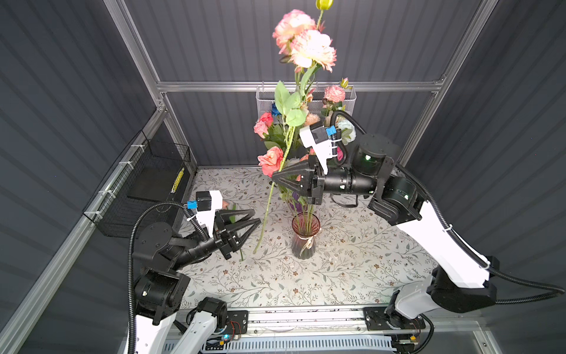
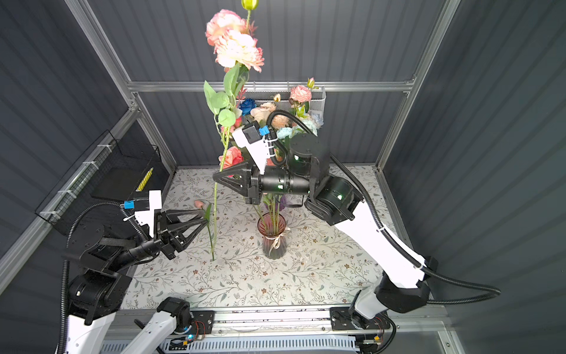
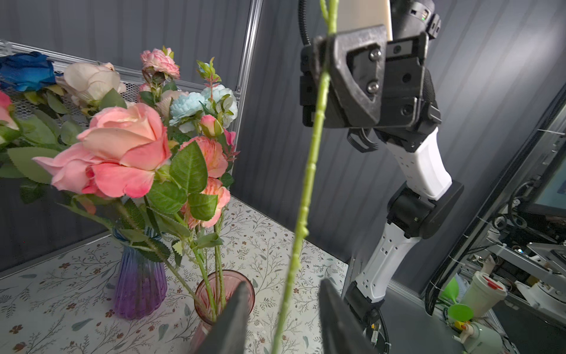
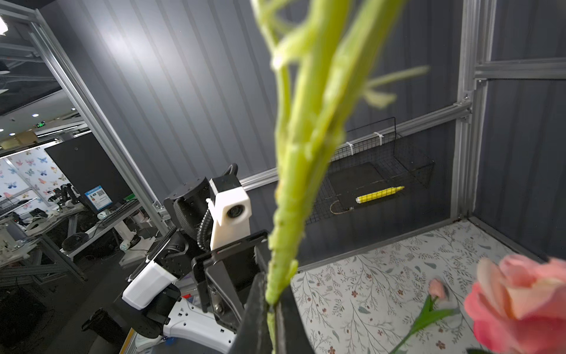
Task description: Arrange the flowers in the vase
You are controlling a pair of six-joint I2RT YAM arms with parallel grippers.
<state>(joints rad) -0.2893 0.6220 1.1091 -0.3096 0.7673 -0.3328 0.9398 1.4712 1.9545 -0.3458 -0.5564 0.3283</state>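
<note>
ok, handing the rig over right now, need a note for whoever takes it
Right gripper: shut on the tall peony spray, mid-stem, held upright.
Left gripper: open, jaws just short of the same stem lower down, not gripping.
Spray's lower end hangs beside the pink vase, not in it.
Done: several stems in the pink vase; the purple vase holds some too.
Left: seat the spray; a small pink bud lies on the table; more flowers in the back basket.
</note>
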